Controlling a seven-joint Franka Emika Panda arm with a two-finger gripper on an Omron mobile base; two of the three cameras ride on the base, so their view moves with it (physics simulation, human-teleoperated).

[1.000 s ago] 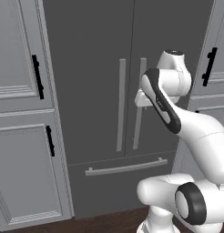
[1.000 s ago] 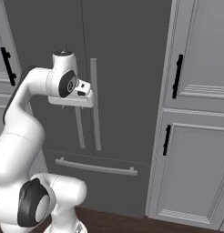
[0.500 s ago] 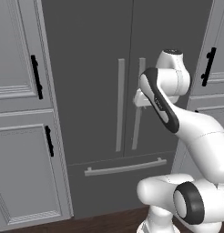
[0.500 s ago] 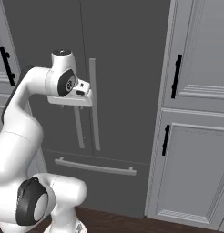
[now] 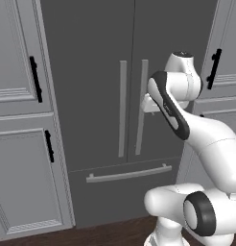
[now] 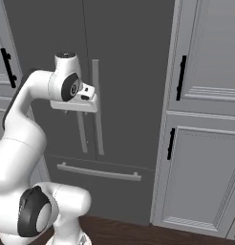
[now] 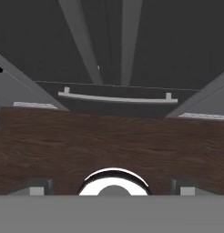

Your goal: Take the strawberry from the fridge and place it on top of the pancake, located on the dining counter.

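Here, in the left base view, the fridge [image 5: 115, 96] is standing shut, dark grey, its two pale vertical handles [image 5: 132, 108] running side by side down the middle where the doors meet; below them the drawer bar [image 5: 128, 173] is lying horizontal across the lower drawer; light grey panelled cabinets [image 5: 24, 144] with short black handles are flanking the fridge on both sides, and a strip of dark wooden floor [image 5: 105, 233] is showing along the bottom. The white arm is rising from the lower right and bending so that its hand is sitting just beside the right-hand handle at about mid-height; the fingers themselves are hidden behind the wrist there, so whether they are touching the handle cannot be told.

In the right base view the same closed fridge [image 6: 124, 72] is filling the middle, with tall cabinets [image 6: 205, 119] to its right; the arm is coming up from the lower left, and its hand is hanging in front of the handles [image 6: 95, 110], pointing downward; the drawer bar [image 6: 99, 172] is lying below it.

In the hand view the camera is looking down past the fridge front at the wooden floor [image 7: 112, 141]; the handles [image 7: 127, 41] are stretching away toward the drawer bar [image 7: 117, 98]; the gripper [image 7: 112, 189] is showing its two finger tips [image 7: 37, 187] far apart at the bottom corners, spread to its widest, with nothing between them.
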